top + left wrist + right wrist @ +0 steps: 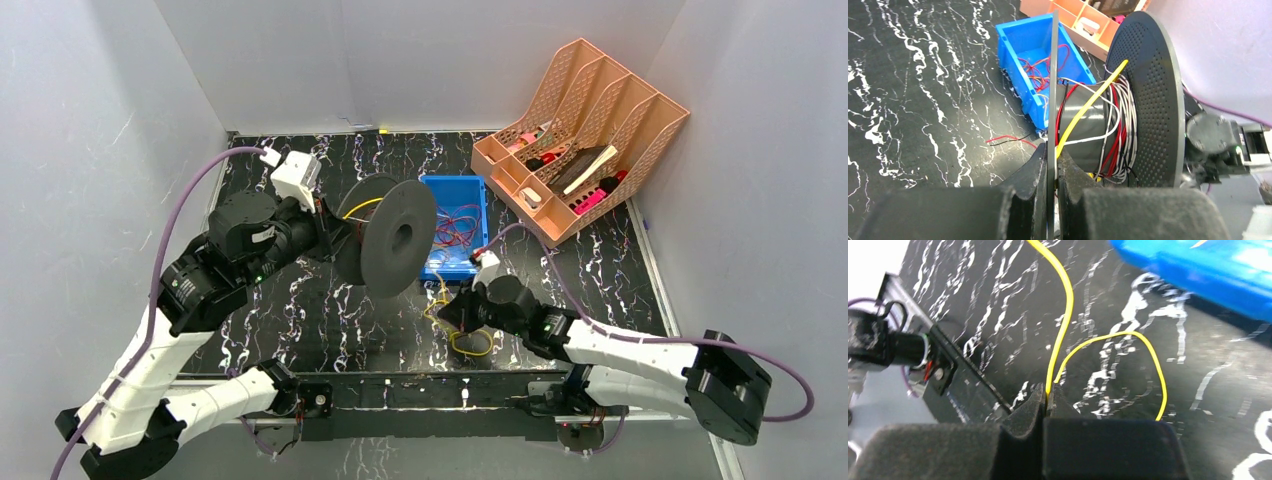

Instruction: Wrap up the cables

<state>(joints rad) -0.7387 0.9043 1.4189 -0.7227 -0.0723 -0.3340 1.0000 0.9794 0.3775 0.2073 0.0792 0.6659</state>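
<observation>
Tabletop [1228, 405]; cable [1118, 333] between right jaws

Cables [458, 226] in bin [452, 182], right of spool [400, 240]

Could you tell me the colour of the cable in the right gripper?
The cable is yellow; clearest in the right wrist view.

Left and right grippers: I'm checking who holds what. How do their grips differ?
The left gripper is clamped on a flange of the black spool; the right gripper pinches the thin yellow cable. The left is raised; the right is low near the table. Both are shut.
</observation>
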